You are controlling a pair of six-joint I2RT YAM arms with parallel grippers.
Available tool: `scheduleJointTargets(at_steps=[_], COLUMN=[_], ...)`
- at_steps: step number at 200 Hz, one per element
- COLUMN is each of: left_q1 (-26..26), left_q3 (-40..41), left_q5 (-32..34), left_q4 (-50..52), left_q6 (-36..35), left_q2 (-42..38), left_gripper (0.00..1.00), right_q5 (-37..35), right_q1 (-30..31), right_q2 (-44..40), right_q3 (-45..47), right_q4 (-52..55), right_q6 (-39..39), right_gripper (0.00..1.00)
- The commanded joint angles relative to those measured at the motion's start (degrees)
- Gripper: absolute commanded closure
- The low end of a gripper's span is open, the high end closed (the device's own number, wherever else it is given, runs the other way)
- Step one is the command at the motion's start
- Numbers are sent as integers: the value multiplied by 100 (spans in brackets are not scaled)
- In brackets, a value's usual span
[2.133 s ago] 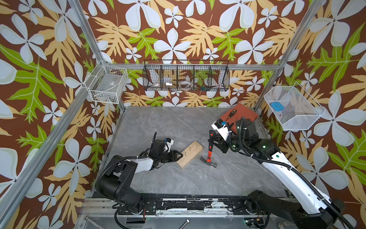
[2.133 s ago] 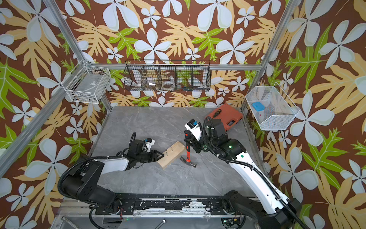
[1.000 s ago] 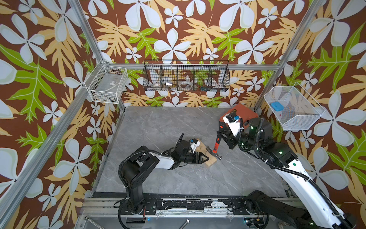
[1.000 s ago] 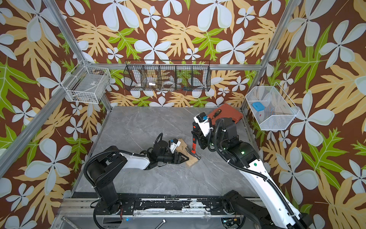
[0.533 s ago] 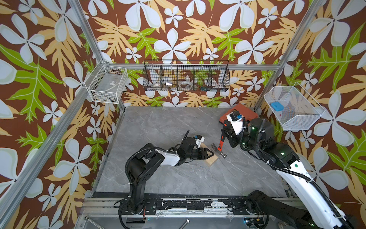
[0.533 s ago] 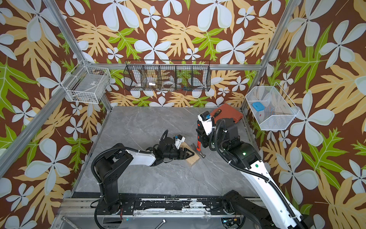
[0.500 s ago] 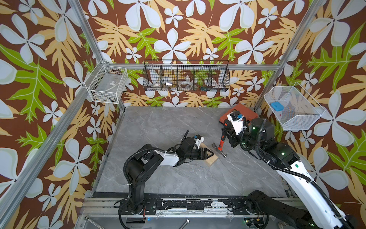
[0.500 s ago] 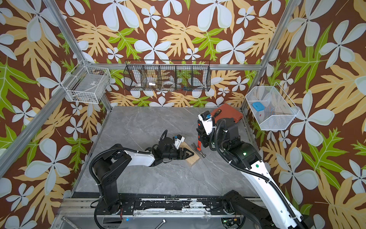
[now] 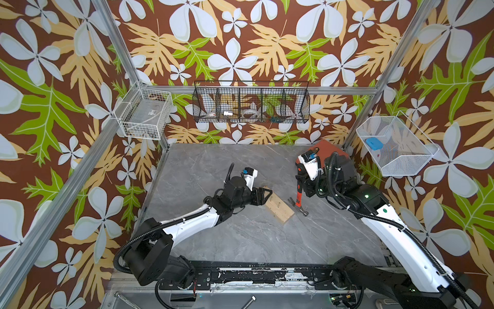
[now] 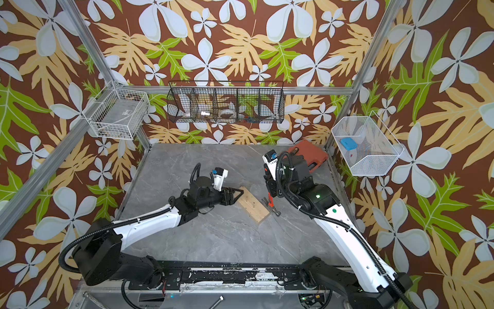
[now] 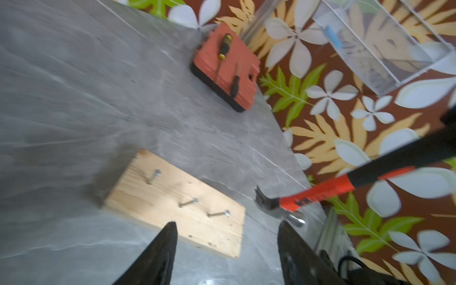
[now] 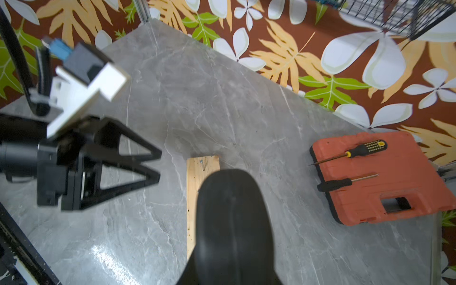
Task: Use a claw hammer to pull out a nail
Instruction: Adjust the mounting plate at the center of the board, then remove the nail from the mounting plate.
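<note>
Gripping the claw hammer [image 9: 298,196] by its black handle, the right gripper [image 9: 304,184] holds its head in the air at the wooden block's [image 9: 279,207] three o'clock. The left gripper [image 9: 267,194], wide at ten o'clock, holds nothing; unpinned, the block could slide when the claw levers a nail [image 11: 217,213].

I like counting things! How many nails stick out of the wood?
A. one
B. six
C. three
C: the left wrist view shows three nails standing out of the wood.
</note>
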State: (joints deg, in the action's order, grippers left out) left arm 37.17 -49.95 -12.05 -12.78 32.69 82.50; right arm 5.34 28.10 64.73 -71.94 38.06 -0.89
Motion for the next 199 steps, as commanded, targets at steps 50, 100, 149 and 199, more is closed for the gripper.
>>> scheduleJointTargets(at_steps=[50, 100, 149, 199], left_q1=[-219, -219, -219, -219], left_q3=[-748, -818, -864, -847], left_q5=[635, 924, 1096, 1243], left_q4=[655, 427, 526, 570], left_q6=[-852, -930, -1043, -1045], left_q2=[918, 1357, 1750, 2031], left_gripper=[25, 21, 21, 21], right_q5=[425, 612, 592, 479], right_q1=[46, 47, 47, 51], right_q2=[152, 346, 555, 622], right_q3=[298, 339, 251, 260], right_q4=[-616, -859, -1102, -1521], right_q6=[176, 172, 176, 245], right_gripper=[100, 100, 100, 100])
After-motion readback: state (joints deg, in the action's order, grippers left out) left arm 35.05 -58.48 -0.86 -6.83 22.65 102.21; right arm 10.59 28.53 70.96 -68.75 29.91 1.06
